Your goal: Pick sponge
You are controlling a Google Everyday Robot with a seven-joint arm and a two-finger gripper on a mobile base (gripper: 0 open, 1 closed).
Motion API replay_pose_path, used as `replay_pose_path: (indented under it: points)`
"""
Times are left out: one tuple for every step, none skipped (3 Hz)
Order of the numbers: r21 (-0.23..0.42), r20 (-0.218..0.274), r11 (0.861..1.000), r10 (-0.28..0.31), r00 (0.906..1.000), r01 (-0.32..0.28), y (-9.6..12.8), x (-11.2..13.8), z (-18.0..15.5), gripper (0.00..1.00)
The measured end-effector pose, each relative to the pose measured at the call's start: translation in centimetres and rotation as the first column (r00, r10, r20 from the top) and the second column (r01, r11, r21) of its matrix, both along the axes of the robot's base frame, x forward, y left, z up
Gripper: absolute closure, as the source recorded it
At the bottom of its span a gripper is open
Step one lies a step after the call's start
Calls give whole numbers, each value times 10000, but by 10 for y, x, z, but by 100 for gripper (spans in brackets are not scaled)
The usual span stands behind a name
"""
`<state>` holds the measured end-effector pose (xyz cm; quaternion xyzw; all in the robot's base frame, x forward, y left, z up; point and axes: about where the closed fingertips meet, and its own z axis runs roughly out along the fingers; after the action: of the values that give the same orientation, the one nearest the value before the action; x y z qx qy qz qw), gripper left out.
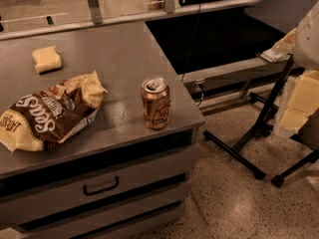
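The sponge (47, 59) is a small pale yellow block with rounded corners. It lies flat on the grey counter (124, 54) at the far left. My gripper (299, 106) hangs at the right edge of the view, off the counter and above the floor. It is far to the right of the sponge and holds nothing that I can see.
A brown-and-yellow chip bag (50, 111) lies on the counter's front left. An upright soda can (155, 103) stands near the front right corner. A drawer with a handle (101, 186) sits below the counter. A black folding stand (249, 138) stands on the speckled floor to the right.
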<state>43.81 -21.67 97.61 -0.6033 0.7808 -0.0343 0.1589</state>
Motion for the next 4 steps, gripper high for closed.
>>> replay_pose_path:
  points:
    - [0, 2, 10000, 0, 10000, 0, 0, 0, 0, 0]
    - [102, 310, 9978, 651, 9974, -655, 11, 18, 7, 0]
    - [454, 607, 9764, 2082, 9762, -2110, 45, 59, 11, 0]
    - [1266, 1297, 9036, 3940, 9099, -4093, 105, 120, 21, 0]
